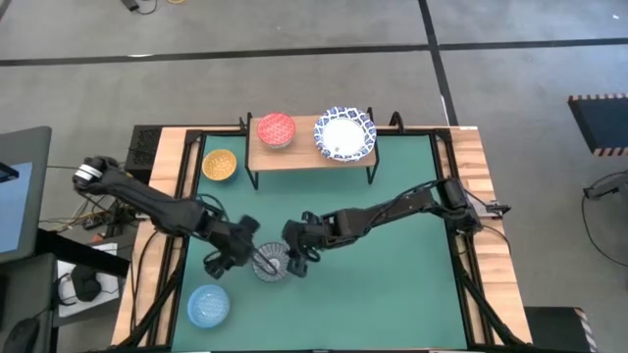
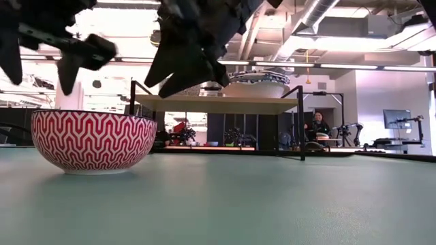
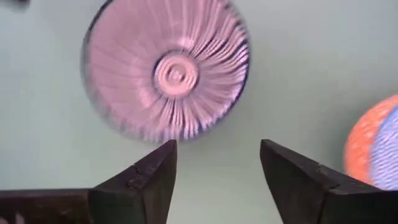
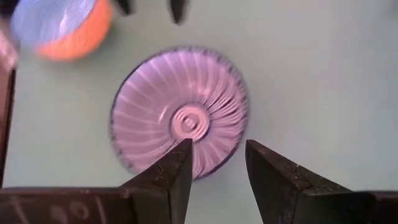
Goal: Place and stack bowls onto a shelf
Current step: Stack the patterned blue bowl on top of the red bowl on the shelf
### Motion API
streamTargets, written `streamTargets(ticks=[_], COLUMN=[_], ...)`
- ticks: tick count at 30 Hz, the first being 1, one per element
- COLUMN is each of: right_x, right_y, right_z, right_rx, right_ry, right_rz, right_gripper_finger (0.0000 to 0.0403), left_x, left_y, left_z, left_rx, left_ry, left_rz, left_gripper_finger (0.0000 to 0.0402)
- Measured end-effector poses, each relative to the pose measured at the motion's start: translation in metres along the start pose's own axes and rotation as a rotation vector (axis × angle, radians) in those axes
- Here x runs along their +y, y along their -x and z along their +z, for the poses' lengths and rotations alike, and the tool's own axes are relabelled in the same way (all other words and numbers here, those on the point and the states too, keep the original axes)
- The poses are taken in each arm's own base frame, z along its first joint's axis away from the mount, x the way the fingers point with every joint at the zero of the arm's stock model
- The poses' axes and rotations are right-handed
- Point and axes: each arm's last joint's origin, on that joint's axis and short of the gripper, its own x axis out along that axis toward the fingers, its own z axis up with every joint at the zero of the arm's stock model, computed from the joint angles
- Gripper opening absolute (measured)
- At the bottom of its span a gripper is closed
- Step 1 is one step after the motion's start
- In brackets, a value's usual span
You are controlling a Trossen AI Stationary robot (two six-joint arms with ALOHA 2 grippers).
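A grey-patterned bowl [image 1: 270,263] stands on its base on the green table between my two grippers. In the low view its outer wall [image 2: 92,139] is red-and-white zigzag. My left gripper [image 1: 235,259] [image 3: 217,149] is open, just left of the bowl [image 3: 166,68], which lies beyond its fingertips. My right gripper [image 1: 293,258] [image 4: 217,146] is open above the bowl's right rim [image 4: 239,118], one finger over the inside and one outside. Both hang clear above the rim in the low view. The shelf [image 1: 304,157] carries a red bowl [image 1: 276,129] and white blue-rimmed bowls [image 1: 344,134].
A yellow-orange bowl [image 1: 220,165] sits on the table left of the shelf. A light blue bowl [image 1: 208,305] with an orange outside [image 4: 59,28] stands near the table's near left corner. The green top's right half [image 1: 392,275] is bare. Wooden borders edge the table.
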Motion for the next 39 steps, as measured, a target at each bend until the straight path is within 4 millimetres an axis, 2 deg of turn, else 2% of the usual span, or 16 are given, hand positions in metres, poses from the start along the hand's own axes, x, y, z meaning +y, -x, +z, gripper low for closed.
streamTargets(ticks=[5,7,9,14,17,22,25,29,34,39], right_x=[-0.014,-0.017,-0.018,-0.015,-0.017,-0.016,-0.017,-0.021,-0.03,-0.043], right_y=[-0.002,-0.003,-0.015,-0.045,-0.056,-0.056,-0.055,-0.046,-0.024,0.026], right_z=[0.007,0.01,0.011,-0.01,-0.019,-0.017,-0.02,-0.013,0.007,0.054], right_rx=[-0.035,-0.06,-0.092,-0.001,0.053,0.047,0.077,0.09,0.083,-0.016], right_ry=[-0.132,-0.156,-0.165,-0.16,-0.179,-0.158,-0.153,-0.133,-0.118,-0.059], right_rz=[-0.067,-0.063,-0.043,-0.041,-0.074,-0.059,-0.071,-0.054,-0.05,-0.04], right_gripper_finger=[0.0176,0.0176,0.0176,0.0176,0.0176,0.0169,0.0134,0.0039,0.0033,0.0033], left_x=[-0.001,-0.001,-0.001,0.0,0.0,0.0,0.0,0.002,0.006,0.01], left_y=[0.031,0.04,0.045,0.05,0.05,0.05,0.05,0.051,0.052,0.06], left_z=[-0.018,-0.024,-0.028,-0.031,-0.032,-0.033,-0.034,-0.035,-0.036,-0.041], left_rx=[0.0,-0.013,-0.026,-0.056,-0.06,-0.047,-0.035,-0.044,-0.06,-0.097], left_ry=[0.416,0.521,0.59,0.669,0.713,0.731,0.735,0.786,0.867,0.951], left_rz=[0.122,0.178,0.222,0.306,0.31,0.313,0.321,0.332,0.344,0.378], left_gripper_finger=[0.0225,0.0224,0.0222,0.0222,0.0222,0.0221,0.0221,0.0221,0.0221,0.0221])
